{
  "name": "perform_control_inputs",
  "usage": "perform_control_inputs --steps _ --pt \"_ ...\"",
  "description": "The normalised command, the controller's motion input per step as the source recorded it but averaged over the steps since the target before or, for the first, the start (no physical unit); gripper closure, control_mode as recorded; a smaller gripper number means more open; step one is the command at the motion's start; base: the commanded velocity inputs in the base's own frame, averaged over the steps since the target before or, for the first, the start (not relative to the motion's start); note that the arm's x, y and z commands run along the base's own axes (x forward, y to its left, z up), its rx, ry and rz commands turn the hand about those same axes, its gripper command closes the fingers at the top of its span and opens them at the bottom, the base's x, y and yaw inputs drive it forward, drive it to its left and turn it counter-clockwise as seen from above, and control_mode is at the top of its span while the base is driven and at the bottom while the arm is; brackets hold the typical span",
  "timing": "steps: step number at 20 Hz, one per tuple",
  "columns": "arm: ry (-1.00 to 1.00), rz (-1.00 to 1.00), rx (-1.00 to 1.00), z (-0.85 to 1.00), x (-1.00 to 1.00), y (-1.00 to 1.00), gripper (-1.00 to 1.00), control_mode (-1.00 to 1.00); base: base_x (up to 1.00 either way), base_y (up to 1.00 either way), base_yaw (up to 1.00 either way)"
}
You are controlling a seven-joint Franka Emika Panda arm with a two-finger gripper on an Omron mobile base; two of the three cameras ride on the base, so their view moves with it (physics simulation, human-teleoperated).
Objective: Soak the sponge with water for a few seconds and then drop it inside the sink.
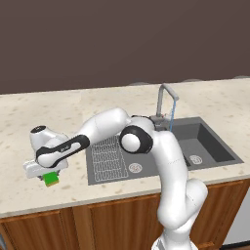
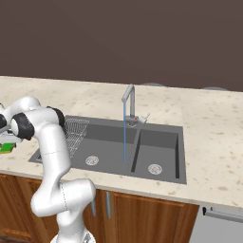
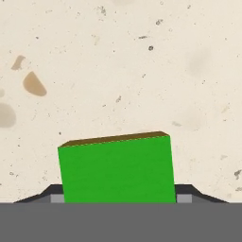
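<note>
sponge [image 3: 116, 168] sits on counter [image 1: 29, 112] well left of sink [image 1: 210, 141], gripper [image 1: 49, 172] down over it; fingers look clamped on its sides, ready for lifting; water [image 1: 171, 115] already running into sink

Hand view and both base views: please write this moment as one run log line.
gripper: shut on green rectangular sponge | place: beige speckled counter | blue water stream: running into dark grey sink
</note>
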Motion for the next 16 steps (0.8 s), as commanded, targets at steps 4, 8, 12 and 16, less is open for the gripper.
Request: perform_control_inputs --steps 4,8,12,16 --pt "0.00 0.00 0.00 0.00 0.00 0.00 1.00 -1.00 0.00 0.00 0.00" --pt "0.00 0.00 0.00 0.00 0.00 0.00 1.00 -1.00 0.00 0.00 0.00" --pt "-0.04 0.00 0.00 0.00 0.00 0.00 1.00 -1.00 0.00 0.00 0.00" --pt "-0.06 0.00 0.00 0.49 0.00 -0.05 1.00 -1.00 0.00 0.00 0.00"
